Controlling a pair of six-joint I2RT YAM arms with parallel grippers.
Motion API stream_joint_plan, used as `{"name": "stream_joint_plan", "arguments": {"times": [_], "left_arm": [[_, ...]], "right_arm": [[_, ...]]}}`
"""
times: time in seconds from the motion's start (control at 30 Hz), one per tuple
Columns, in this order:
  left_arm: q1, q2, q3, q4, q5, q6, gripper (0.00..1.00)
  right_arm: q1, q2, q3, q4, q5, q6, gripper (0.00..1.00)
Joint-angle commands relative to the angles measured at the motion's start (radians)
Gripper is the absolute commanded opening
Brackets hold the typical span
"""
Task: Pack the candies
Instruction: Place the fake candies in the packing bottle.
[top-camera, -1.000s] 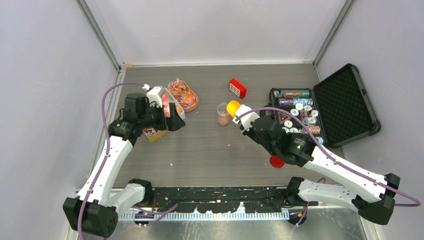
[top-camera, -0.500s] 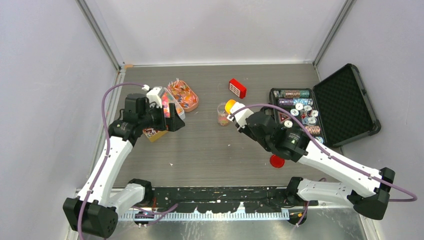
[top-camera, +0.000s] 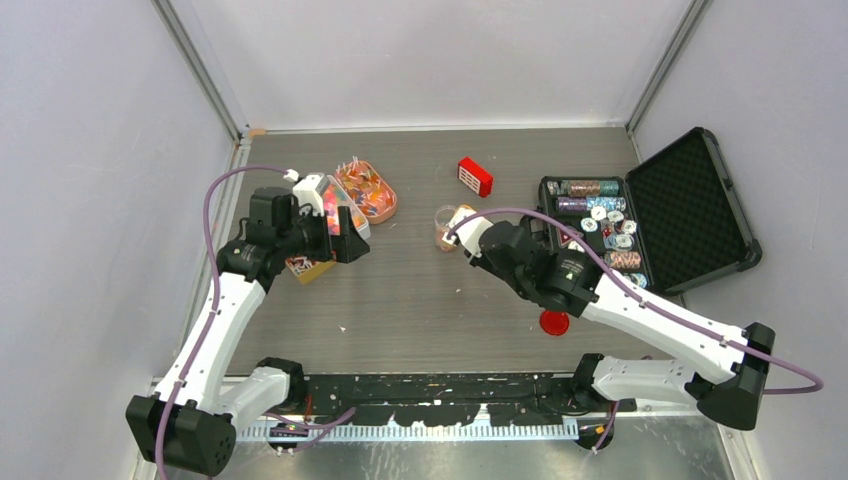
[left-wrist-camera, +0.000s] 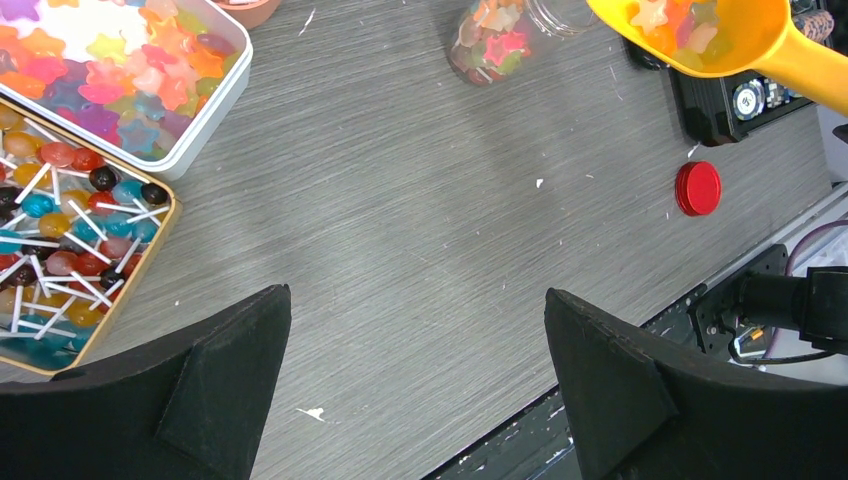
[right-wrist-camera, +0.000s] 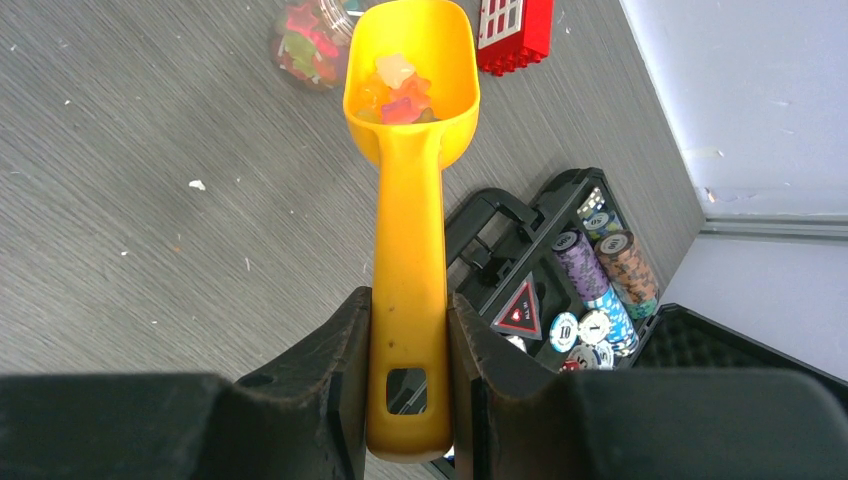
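My right gripper (right-wrist-camera: 410, 320) is shut on the handle of a yellow scoop (right-wrist-camera: 410, 200), whose bowl carries a small heap of orange, red and yellow gummy candies (right-wrist-camera: 400, 88). From above, the scoop bowl (top-camera: 461, 214) sits at the mouth of a small clear jar (top-camera: 445, 232), which holds a few gummies (right-wrist-camera: 303, 42). A white tray of star gummies (left-wrist-camera: 120, 90) and a gold tray of lollipops (left-wrist-camera: 60, 250) lie at the left. My left gripper (left-wrist-camera: 415, 300) hangs open above bare table beside them, holding nothing.
The jar's red lid (top-camera: 553, 322) lies near the front, right of centre. A small red striped box (top-camera: 475, 176) stands behind the jar. An open black case of poker chips (top-camera: 600, 230) fills the right side. A pink oval dish of sweets (top-camera: 366, 190) sits at back left.
My right arm has shifted the loaded scoop slightly leftward at the jar's mouth. The left arm has stayed still.
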Motion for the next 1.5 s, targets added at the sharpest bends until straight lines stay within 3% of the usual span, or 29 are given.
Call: {"name": "stream_joint_plan", "arguments": {"times": [0.0, 1.47], "left_arm": [[0.000, -0.026, -0.002, 0.007, -0.010, 0.017, 1.00], [0.000, -0.025, -0.002, 0.007, -0.012, 0.020, 1.00]], "right_arm": [[-0.001, 0.013, 0.065, 0.015, 0.038, -0.026, 0.00], [-0.001, 0.100, 0.165, -0.089, 0.041, -0.091, 0.00]]}}
